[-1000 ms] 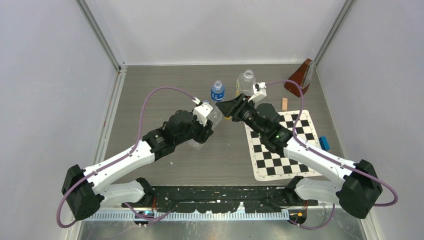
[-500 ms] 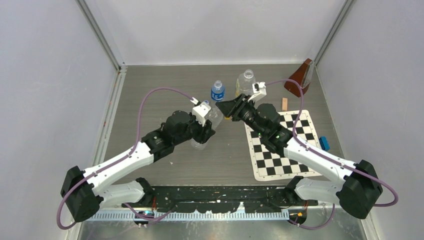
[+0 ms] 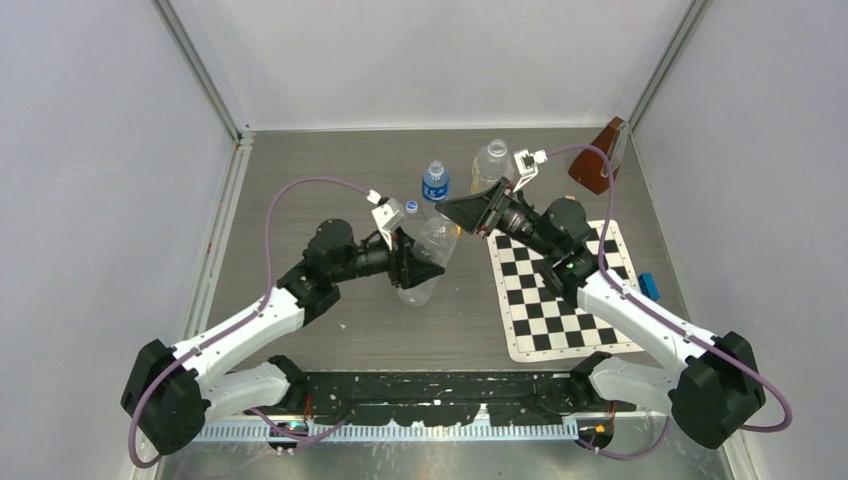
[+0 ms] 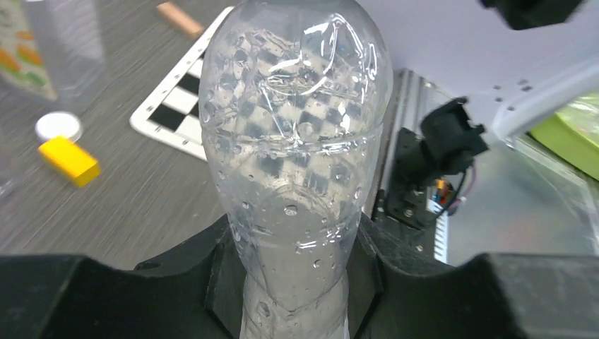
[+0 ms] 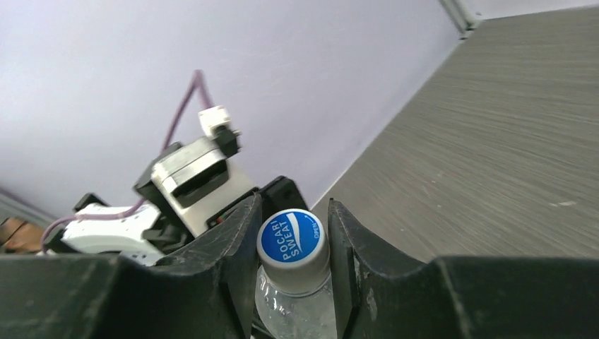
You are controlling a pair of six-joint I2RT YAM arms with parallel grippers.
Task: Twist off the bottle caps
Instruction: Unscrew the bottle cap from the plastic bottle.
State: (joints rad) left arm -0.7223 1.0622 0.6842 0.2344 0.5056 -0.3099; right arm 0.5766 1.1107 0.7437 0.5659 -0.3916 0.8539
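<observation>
Bottle cap (image 5: 292, 240), blue-topped, pinched between your right gripper (image 5: 292, 210) fingers, slim bottle (image 4: 297, 141) clamped tight in your left gripper (image 4: 295, 258)

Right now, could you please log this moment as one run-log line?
left gripper: shut on slim bottle | right gripper: shut on blue-white cap | cap: on bottle, not yet off

Clear glossy plastic bottle (image 4: 297, 141), smooth plastic cap (image 5: 292, 236), matt black fingers (image 5: 236, 247), grained grey tabletop (image 5: 494, 141)
</observation>
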